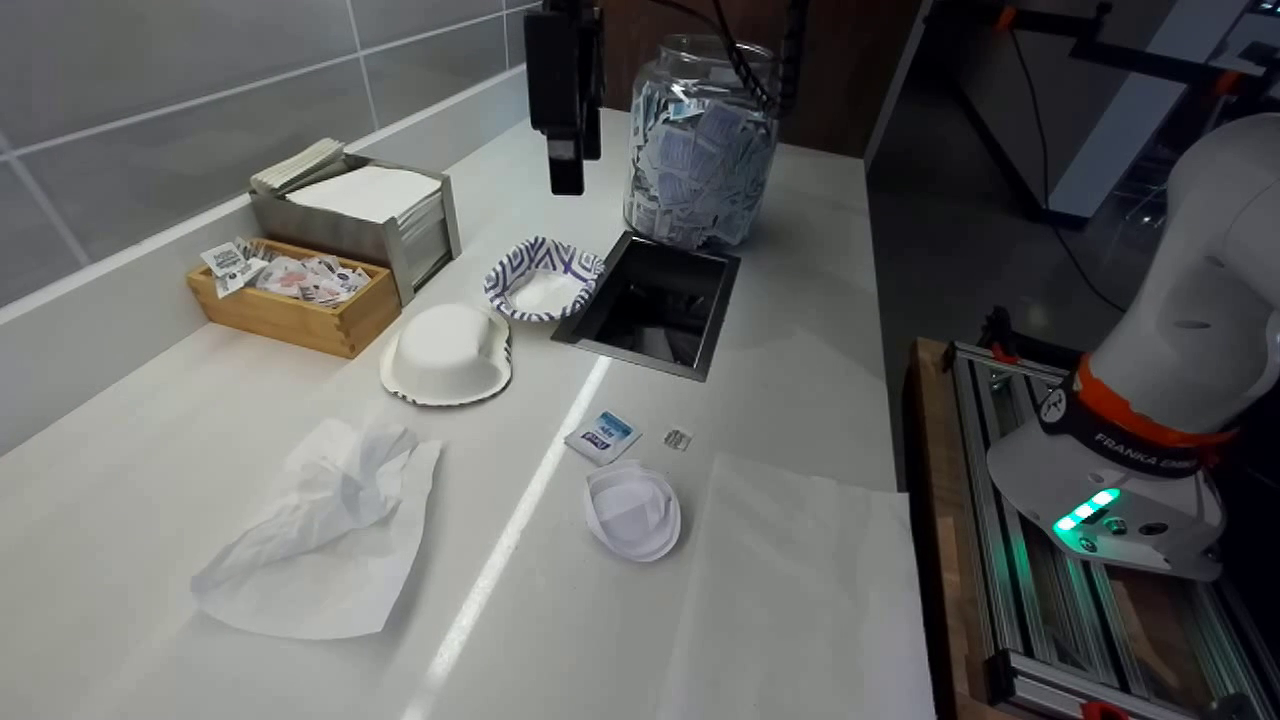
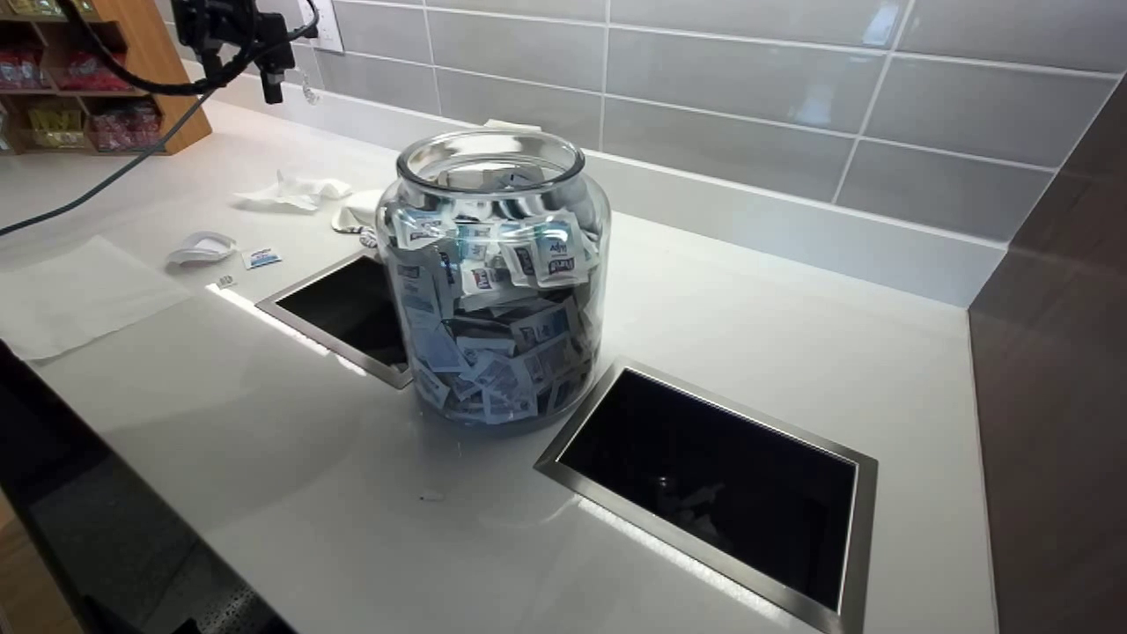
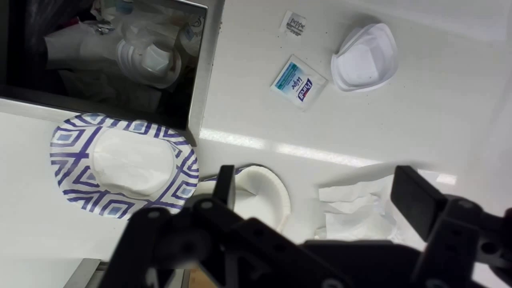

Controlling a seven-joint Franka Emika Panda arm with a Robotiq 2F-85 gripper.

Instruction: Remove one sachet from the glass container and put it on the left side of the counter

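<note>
Sachet (image 3: 299, 83): in the wrist view, one lies flat on the counter (image 3: 248, 108), with "Purell" and "Wipe" printed on it and a blue-green stripe at one end.
Pepper packet (image 3: 294, 25): near the sachet, and smaller.
White cup (image 3: 366, 60): just beside the sachet, squashed out of shape.
Patterned bowl (image 3: 134, 160): its rim pokes over the metal edge of the trash hole (image 3: 207, 60).
Gripper (image 3: 320, 192): its two fingers (image 3: 416, 200) are spread wide apart and hold nothing.
Bent bowl (image 1: 450, 350): in an exterior view, it sits just beside the patterned bowl.
Gripper place: high above the counter, pointing straight down.
Wooden box (image 1: 270, 317): full of little packets, right beside the metal napkin holder (image 1: 325, 240).
Crumpled paper (image 1: 310, 560): on the counter, near the bent bowl.
Robot arm (image 1: 1170, 350): white with an orange band, beside the counter, with green lights glowing near the bottom.
Glass jar (image 2: 489, 188): in an exterior view, it stands upright between the trash hole and a dark hole (image 2: 861, 528).
More sachets (image 2: 528, 255): piled high inside the jar.
Sachet spot: past the trash hole, well apart from the jar.
Wooden shelf (image 2: 167, 66): packed with bright little bags, at the upper left.
</note>
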